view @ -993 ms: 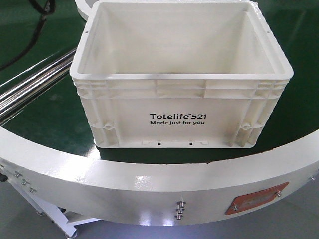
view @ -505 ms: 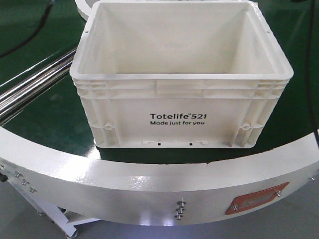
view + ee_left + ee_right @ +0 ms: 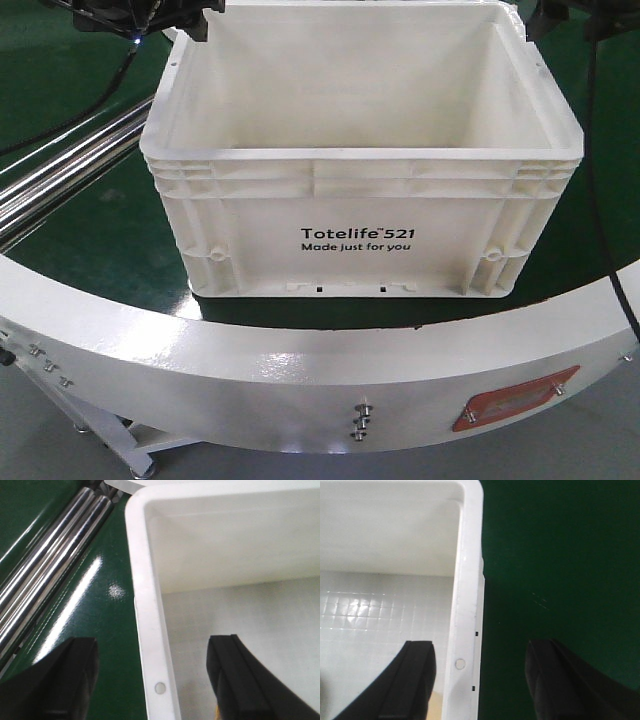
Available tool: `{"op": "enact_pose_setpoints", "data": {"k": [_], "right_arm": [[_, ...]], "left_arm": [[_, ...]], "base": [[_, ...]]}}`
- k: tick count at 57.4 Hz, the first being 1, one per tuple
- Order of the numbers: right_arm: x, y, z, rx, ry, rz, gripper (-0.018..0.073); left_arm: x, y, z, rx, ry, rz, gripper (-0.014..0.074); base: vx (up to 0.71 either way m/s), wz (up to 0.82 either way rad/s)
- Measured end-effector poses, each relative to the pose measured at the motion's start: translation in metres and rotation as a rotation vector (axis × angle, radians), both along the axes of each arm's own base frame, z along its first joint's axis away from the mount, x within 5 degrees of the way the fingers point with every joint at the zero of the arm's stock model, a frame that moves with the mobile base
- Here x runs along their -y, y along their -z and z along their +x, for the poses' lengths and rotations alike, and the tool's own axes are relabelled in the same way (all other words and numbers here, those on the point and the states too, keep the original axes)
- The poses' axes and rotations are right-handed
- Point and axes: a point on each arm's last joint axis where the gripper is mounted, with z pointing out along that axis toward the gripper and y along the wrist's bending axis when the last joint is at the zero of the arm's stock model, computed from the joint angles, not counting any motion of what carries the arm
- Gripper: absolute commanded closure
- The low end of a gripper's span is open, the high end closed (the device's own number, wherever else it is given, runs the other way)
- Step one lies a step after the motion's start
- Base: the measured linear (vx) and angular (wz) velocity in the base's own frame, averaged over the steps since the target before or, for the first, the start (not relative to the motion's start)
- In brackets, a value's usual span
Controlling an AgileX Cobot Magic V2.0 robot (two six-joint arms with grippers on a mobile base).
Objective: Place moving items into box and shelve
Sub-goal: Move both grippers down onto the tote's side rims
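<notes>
The box, a white crate printed "Totelife 521", stands on the green surface. My left gripper is open over the box's far left rim. In the left wrist view the left gripper straddles the rim, one finger outside and one inside. My right gripper is open at the far right rim. In the right wrist view the right gripper straddles the rim the same way. The moving items are hidden; only a tan patch, a dark grey edge and a bit of orange show inside the box.
Chrome rails run diagonally left of the box and show close to the rim. A white curved frame with an orange plate crosses the front. Black cables hang at the left and right.
Both grippers have come into view at the box's far corners, with cables trailing. The box has not moved.
</notes>
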Motion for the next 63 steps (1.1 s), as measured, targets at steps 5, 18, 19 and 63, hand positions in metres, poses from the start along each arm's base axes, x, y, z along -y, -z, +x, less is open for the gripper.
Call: {"op": "enact_pose_setpoints", "data": {"k": [5,18,19,63], "right_arm": [[0.0,0.0,0.0,0.0,0.006,0.001,0.0106],[-0.002,0.012,0.009,-0.035,0.01,0.028,0.0106],[-0.003,0.013,0.009,-0.039,0.01,0.03,0.0106],[-0.006,0.05,0.028,-0.151,0.008,0.045,0.0107]], "left_arm": [[-0.001,0.0,0.0,0.001,-0.009,0.001,0.0041],[-0.001,0.0,0.0,0.004,-0.012,0.0,0.0041],[-0.001,0.0,0.0,0.005,-0.012,0.0,0.0041],[0.005,0.034,0.018,-0.085,-0.014,0.029,0.0146]], "base": [[0.0,0.0],[0.0,0.0],[0.0,0.0],[0.0,0.0]]}}
